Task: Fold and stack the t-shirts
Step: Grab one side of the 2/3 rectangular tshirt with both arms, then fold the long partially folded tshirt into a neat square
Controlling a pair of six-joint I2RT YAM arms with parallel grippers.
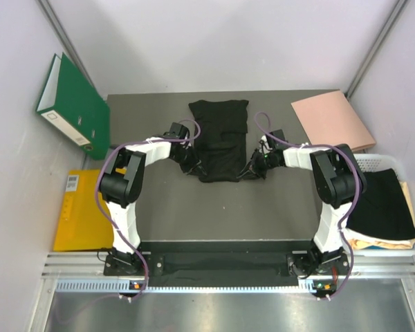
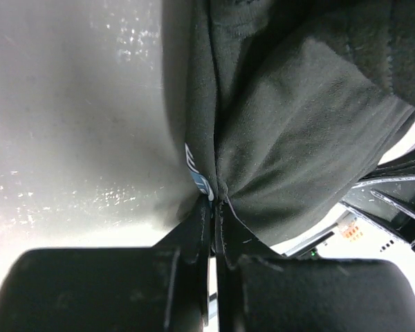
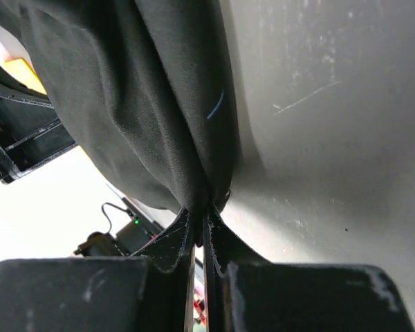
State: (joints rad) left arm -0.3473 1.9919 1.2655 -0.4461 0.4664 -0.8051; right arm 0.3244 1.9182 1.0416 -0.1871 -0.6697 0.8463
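A black t-shirt lies lengthwise on the grey table, its far end flat and its near end held. My left gripper is shut on the shirt's near left corner; the left wrist view shows the jaws pinching the black cloth with a blue-and-white label at the tips. My right gripper is shut on the near right corner; the right wrist view shows the cloth bunched between the jaws. Another black folded shirt lies in the white basket at right.
A green binder leans at the back left. A yellow folder lies at the left. A pink folder lies at the back right. The white basket stands at the right edge.
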